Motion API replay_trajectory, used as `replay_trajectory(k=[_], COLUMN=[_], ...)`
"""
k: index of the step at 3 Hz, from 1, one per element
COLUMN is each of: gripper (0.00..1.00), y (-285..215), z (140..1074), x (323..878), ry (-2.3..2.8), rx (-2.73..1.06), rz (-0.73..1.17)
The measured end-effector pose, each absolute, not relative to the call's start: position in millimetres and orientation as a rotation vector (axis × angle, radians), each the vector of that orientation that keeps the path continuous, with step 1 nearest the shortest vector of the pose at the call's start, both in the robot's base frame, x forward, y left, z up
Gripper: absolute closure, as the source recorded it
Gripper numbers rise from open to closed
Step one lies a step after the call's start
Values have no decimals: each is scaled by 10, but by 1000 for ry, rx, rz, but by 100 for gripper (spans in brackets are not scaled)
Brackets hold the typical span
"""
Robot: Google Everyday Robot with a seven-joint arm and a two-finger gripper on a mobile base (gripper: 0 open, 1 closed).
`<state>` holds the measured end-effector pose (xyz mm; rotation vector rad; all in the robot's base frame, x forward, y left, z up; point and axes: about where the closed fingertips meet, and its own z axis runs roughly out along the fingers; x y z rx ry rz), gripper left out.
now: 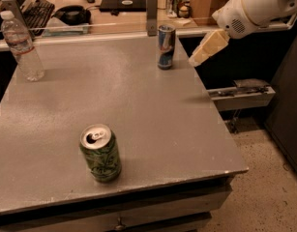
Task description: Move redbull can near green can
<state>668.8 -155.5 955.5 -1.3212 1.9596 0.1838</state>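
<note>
The redbull can is a slim blue-and-silver can standing upright at the far edge of the grey table. The green can is a wider mottled green can with a silver top, upright near the table's front edge. The gripper hangs from the white arm at the upper right, above the table's right edge, a short way to the right of the redbull can and apart from it. It holds nothing that I can see.
A clear plastic water bottle stands at the table's far left. A desk with a keyboard, a laptop and cans lies behind the table. A metal post stands just behind the redbull can. A drawer rail sticks out at the right.
</note>
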Motion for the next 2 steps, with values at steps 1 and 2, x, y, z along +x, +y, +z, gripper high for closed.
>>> replay_trajectory(k=[1,2], gripper=[0,0], y=[-1532,-1403], z=[9547,9509], x=[6697,6751], ry=[1956,1937], rx=[-1319,-1303], rz=[192,240])
